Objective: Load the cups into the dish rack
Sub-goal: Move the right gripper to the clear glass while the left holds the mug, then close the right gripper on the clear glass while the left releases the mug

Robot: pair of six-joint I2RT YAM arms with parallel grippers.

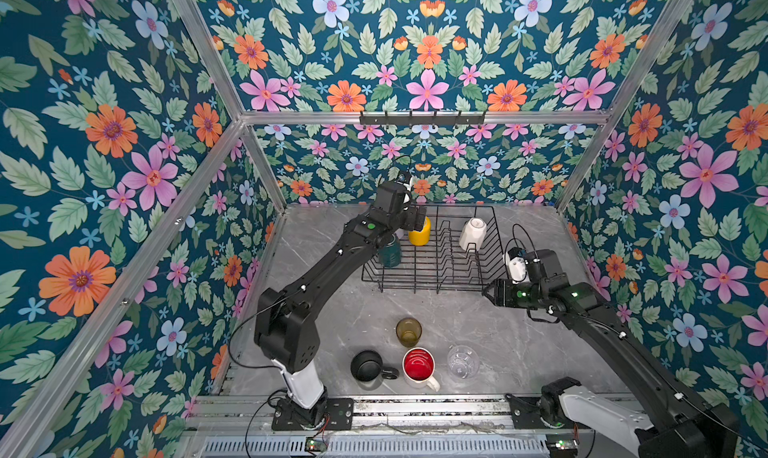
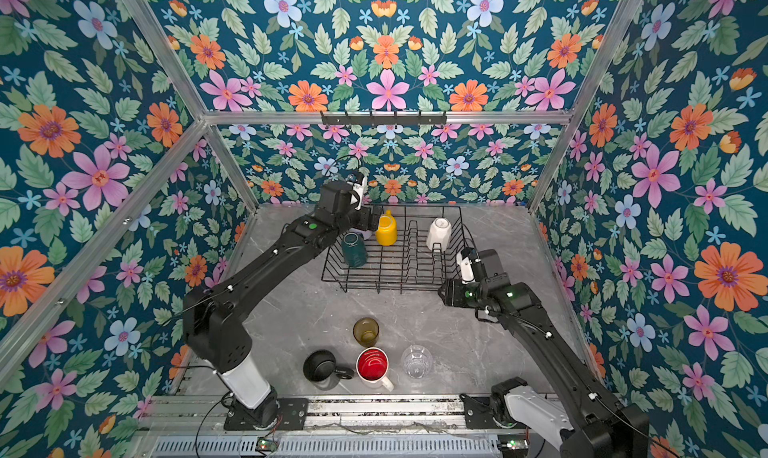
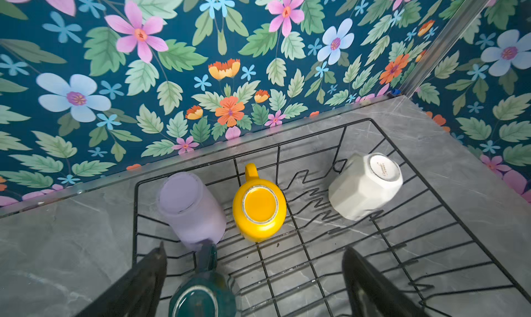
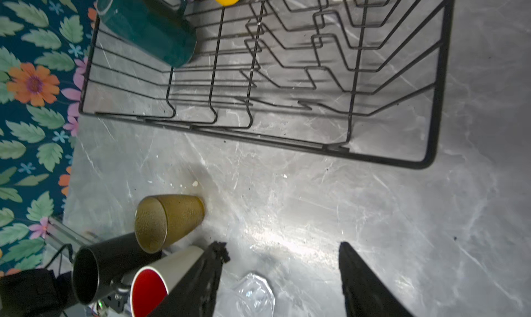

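My left gripper (image 3: 254,251) hangs over the left end of the dish rack (image 4: 442,71). Its two fingers stand wide apart and nothing is clamped between them. Well below it the teal mug (image 3: 202,298) stands bottom up inside the rack. It is clear of both fingers.

The rack itself stands on the bench (image 1: 519,352) near the far edge, about in the middle. Along its far side are three more cups, all bottom up. The lilac tumbler (image 3: 189,209) is in the far left corner, and the yellow mug (image 3: 260,209) is just beside it. The cream-white mug (image 3: 365,186) is in the far right corner, and it leans a little.

My right gripper (image 4: 283,246) is over the bare bench, just beside the near right corner of the rack. Its fingers are also apart and hold nothing.

Four cups stand mouth up on the bench, well apart from the rack. Near the front edge, in a row from left to right, are the black mug (image 1: 368,365), the red-inside white mug (image 1: 419,364) and the clear glass (image 1: 462,361). The amber glass (image 1: 408,331) is just behind the red-inside white mug.
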